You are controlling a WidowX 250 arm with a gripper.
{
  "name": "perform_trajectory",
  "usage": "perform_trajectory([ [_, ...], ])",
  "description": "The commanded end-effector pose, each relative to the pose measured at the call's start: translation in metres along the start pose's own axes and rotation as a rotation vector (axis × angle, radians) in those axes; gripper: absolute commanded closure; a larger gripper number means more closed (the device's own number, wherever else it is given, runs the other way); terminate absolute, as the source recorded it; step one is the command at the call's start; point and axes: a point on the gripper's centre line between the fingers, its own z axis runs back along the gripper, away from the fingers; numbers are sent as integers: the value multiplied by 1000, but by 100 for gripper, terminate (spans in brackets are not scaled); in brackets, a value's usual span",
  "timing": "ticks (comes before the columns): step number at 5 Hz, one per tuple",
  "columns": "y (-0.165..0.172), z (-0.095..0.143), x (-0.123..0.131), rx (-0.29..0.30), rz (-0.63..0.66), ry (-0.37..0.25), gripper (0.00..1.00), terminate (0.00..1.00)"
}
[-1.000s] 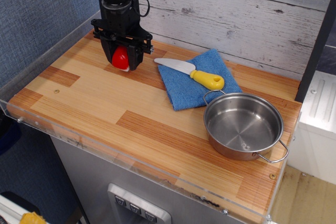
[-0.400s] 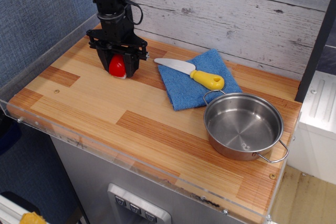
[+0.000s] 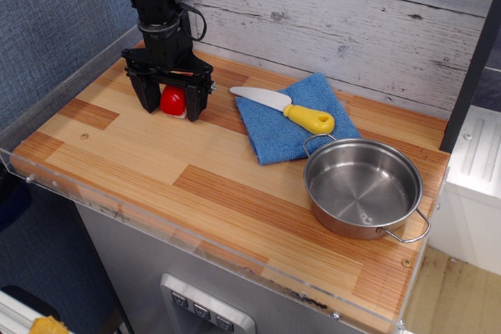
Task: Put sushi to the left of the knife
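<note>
The sushi (image 3: 173, 100), glossy red on a white base, rests on the wooden table (image 3: 156, 162) at the back left. My gripper (image 3: 171, 104) stands straight over it, open, with one finger on each side of the sushi and a gap showing only to the left one. The knife (image 3: 283, 109), white blade and yellow handle, lies on a blue cloth (image 3: 274, 138) to the right of the sushi, blade tip pointing left toward it.
A steel pot (image 3: 362, 187) with two handles sits at the right front of the cloth. A clear plastic rim (image 3: 70, 76) runs along the table's left and front edges. A white plank wall stands behind.
The gripper moved left and down with the sushi, set it on the table, and spread its fingers apart around it.
</note>
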Motion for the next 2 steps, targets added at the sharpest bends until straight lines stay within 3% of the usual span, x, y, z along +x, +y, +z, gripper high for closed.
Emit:
perform_trajectory([
  [1, 4, 31, 3, 13, 14, -104, 0, 0],
  [2, -4, 54, 6, 10, 9, -147, 0, 0],
])
